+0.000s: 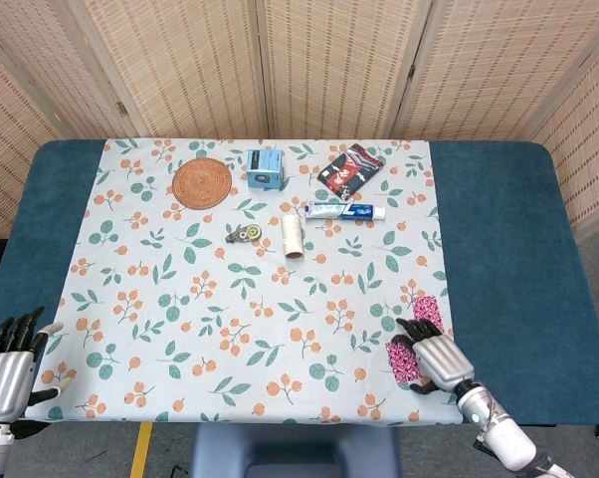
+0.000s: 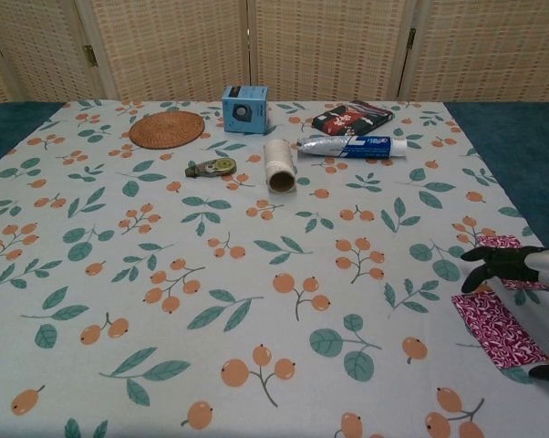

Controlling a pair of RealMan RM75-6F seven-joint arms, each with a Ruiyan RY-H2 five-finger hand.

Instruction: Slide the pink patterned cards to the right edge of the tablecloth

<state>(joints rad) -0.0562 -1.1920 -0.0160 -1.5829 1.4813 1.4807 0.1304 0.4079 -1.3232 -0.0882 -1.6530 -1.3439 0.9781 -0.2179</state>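
The right robot hand (image 1: 434,356) hovers with fingers spread, gripping nothing, over the near pink card (image 1: 401,359); the far pink card (image 1: 427,305) lies at its 12 o'clock near the tablecloth (image 1: 230,299) edge; press flat, then drag toward 3 o'clock without wrinkling the cloth; the left robot hand (image 1: 9,358) idles, open

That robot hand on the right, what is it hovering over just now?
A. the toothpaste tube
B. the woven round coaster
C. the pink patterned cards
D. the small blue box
C: the right hand is spread over the pink patterned cards near the tablecloth's right edge, far from the toothpaste tube, coaster and blue box.
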